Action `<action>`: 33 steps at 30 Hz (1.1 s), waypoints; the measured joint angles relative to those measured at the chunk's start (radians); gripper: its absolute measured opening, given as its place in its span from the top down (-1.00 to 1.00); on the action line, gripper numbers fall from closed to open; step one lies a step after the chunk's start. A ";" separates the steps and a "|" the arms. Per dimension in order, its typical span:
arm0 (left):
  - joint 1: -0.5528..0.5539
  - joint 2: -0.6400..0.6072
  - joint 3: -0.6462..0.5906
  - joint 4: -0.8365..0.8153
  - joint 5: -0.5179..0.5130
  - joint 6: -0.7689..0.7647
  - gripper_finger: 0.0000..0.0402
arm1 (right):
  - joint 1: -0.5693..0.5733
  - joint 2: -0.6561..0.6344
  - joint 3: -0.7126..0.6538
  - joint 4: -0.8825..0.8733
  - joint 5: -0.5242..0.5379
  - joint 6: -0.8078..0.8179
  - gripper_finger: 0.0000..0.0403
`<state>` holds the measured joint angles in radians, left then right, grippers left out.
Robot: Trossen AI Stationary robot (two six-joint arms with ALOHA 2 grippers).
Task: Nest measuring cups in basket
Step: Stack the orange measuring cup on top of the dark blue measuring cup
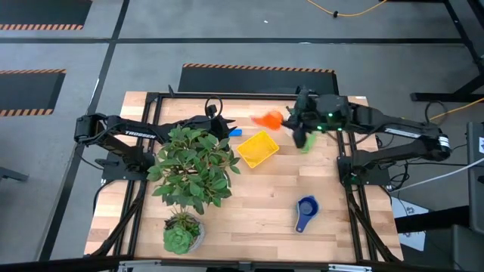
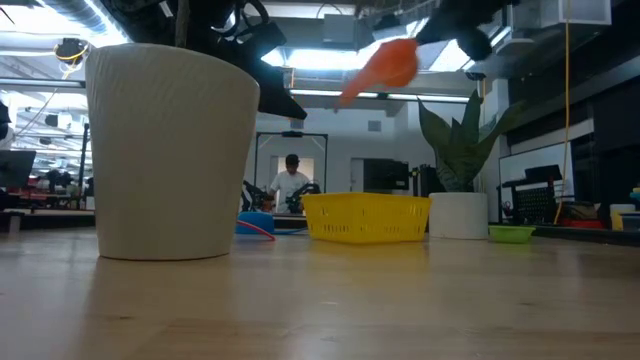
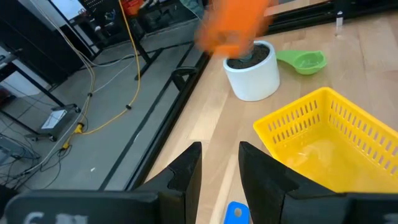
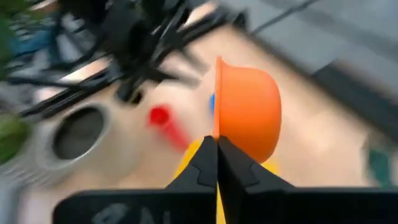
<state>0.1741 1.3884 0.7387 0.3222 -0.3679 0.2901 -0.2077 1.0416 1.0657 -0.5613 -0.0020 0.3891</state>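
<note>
The orange measuring cup (image 1: 266, 119) hangs in the air beyond the far side of the yellow basket (image 1: 257, 148), with my right gripper (image 4: 216, 152) shut on it. The same cup (image 2: 385, 65) shows high above the basket (image 2: 365, 217) in the low view. My left gripper (image 3: 221, 171) stands open, left of the basket, with nothing between its fingers. A light blue cup (image 3: 235, 213) lies on the table below it. A green cup (image 3: 303, 61) lies on the table beside a white pot. A dark blue cup (image 1: 306, 210) lies at the near right. My right gripper pinches the orange cup between its two fingers at the rim of the bowl (image 4: 219, 134), on the side away from the handle; the handle itself points away from the fingers. The bowl (image 4: 249, 112) stands out beyond the fingertips, turned on its side. The cup is lifted clear of table and basket.
A big leafy plant (image 1: 193, 166) in a white pot (image 2: 170, 150) stands near the table's left. A small succulent pot (image 1: 181, 234) stands at the near left. Another white pot (image 3: 252, 78) with a tall plant (image 2: 458, 150) stands far right of the basket.
</note>
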 joint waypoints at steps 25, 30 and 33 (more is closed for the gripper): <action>0.000 0.000 0.000 0.000 0.000 -0.001 0.51 | 0.323 -0.032 -0.157 -0.318 -0.805 0.318 1.00; 0.000 0.000 0.000 0.000 0.000 0.000 0.51 | 0.344 -0.031 -0.325 -0.062 -0.939 0.392 1.00; 0.000 0.000 0.000 0.000 -0.001 -0.001 0.51 | 0.344 -0.031 -0.398 0.032 -0.943 0.395 1.00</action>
<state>0.1741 1.3884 0.7387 0.3218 -0.3687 0.2893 0.1364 1.0103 0.6674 -0.5296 -0.9451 0.7837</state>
